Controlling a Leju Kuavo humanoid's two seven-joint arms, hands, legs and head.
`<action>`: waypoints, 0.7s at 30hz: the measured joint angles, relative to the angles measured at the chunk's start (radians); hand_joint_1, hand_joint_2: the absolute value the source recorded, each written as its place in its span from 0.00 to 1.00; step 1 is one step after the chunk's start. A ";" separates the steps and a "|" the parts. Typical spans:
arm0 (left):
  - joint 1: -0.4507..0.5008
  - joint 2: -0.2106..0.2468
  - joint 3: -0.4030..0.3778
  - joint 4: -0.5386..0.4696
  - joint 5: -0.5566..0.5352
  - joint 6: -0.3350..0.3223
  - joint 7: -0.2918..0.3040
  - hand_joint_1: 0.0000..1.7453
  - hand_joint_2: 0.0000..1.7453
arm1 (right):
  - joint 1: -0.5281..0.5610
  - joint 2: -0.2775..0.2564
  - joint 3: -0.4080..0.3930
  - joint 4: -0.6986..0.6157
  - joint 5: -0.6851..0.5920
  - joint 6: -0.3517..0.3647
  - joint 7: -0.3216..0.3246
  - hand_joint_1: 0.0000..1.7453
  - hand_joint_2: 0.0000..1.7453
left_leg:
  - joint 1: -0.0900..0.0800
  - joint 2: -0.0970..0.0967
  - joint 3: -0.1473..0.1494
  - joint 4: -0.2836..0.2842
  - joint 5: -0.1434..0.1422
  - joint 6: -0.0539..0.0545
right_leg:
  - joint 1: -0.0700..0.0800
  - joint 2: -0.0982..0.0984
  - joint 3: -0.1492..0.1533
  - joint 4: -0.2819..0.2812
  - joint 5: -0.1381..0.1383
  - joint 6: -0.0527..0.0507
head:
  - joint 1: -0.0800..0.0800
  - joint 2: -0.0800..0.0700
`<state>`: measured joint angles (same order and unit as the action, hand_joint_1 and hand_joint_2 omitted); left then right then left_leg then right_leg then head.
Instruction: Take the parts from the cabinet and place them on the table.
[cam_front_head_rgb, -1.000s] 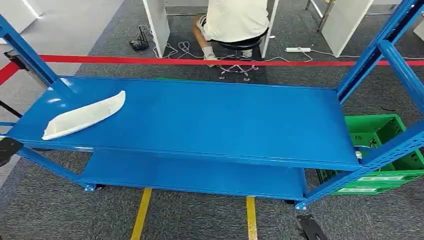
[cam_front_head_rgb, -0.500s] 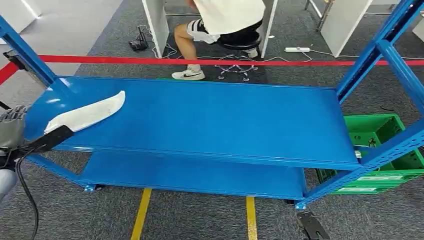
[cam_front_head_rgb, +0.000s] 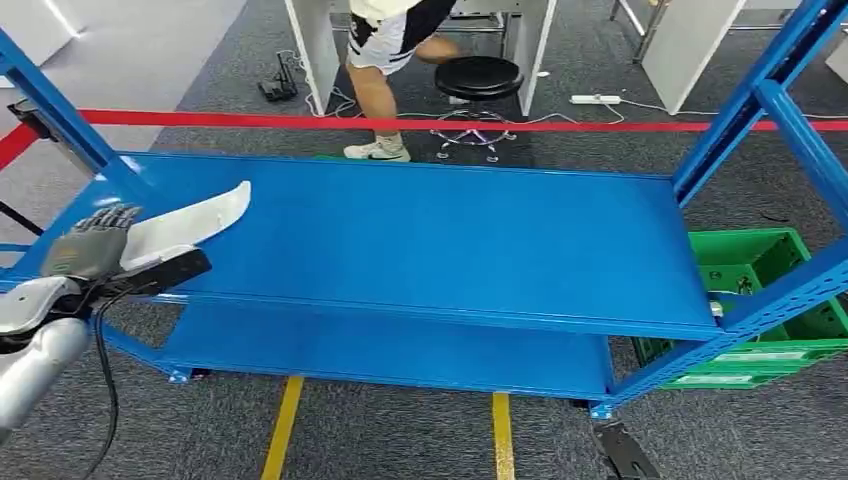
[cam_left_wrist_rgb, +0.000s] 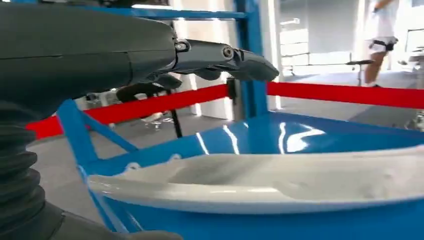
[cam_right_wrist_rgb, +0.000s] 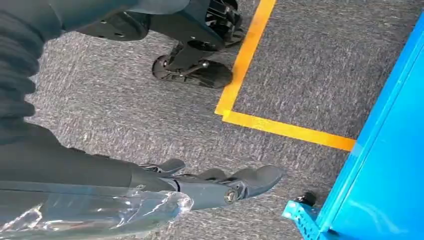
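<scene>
White curved part (cam_front_head_rgb: 190, 226) lies lengthwise just ahead of left hand (cam_front_head_rgb: 88, 245), fingers (cam_left_wrist_rgb: 235, 55) spread, holding nothing; right hand (cam_right_wrist_rgb: 220, 187) hangs low, far off.

**Layout around the shelf**

The part (cam_front_head_rgb: 195, 222) lies on the shelf (cam_front_head_rgb: 420, 245) at its left end. The left hand (cam_front_head_rgb: 92, 246) is over the shelf's left front corner, beside the part. A crate (cam_front_head_rgb: 765, 262) sits right of the shelf; a stool (cam_front_head_rgb: 479, 78) and a person (cam_front_head_rgb: 390, 40) stand behind it.

A long white curved part (cam_front_head_rgb: 190, 228) lies flat on the blue shelf (cam_front_head_rgb: 430, 240), at its left end near the front edge, angled with its far tip pointing toward the shelf's middle.
</scene>
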<state>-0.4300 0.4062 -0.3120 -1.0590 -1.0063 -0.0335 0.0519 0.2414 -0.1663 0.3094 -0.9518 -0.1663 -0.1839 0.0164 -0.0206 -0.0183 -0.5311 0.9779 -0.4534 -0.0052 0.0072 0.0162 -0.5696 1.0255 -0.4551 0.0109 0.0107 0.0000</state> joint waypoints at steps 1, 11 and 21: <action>-0.010 -0.004 -0.012 0.007 -0.005 -0.005 0.000 0.00 1.00 | 0.000 0.001 -0.003 0.000 0.002 0.000 0.000 0.00 1.00 | 0.000 0.000 0.000 0.000 0.000 0.000 | 0.000 0.000 0.000 0.000 0.000 0.000 | 0.000 0.000; -0.060 -0.037 -0.082 0.078 -0.046 0.005 0.036 0.00 1.00 | 0.005 0.022 -0.027 -0.002 0.027 -0.001 0.006 0.00 1.00 | 0.000 0.000 0.000 0.000 0.000 0.000 | 0.000 0.001 0.000 0.000 0.000 0.000 | 0.000 0.000; -0.065 -0.045 -0.103 0.135 -0.053 0.020 0.064 0.00 1.00 | 0.022 0.043 -0.068 -0.005 0.055 0.000 0.015 0.00 1.00 | 0.000 0.000 0.000 0.000 0.000 0.000 | 0.000 0.001 0.000 0.000 0.000 0.000 | 0.000 0.000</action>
<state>-0.4948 0.3613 -0.4147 -0.9235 -1.0594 -0.0137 0.1164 0.2634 -0.1236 0.2418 -0.9571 -0.1110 -0.1842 0.0309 -0.0206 -0.0178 -0.5313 0.9779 -0.4533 -0.0053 0.0072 0.0174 -0.5697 1.0256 -0.4550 0.0109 0.0107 0.0000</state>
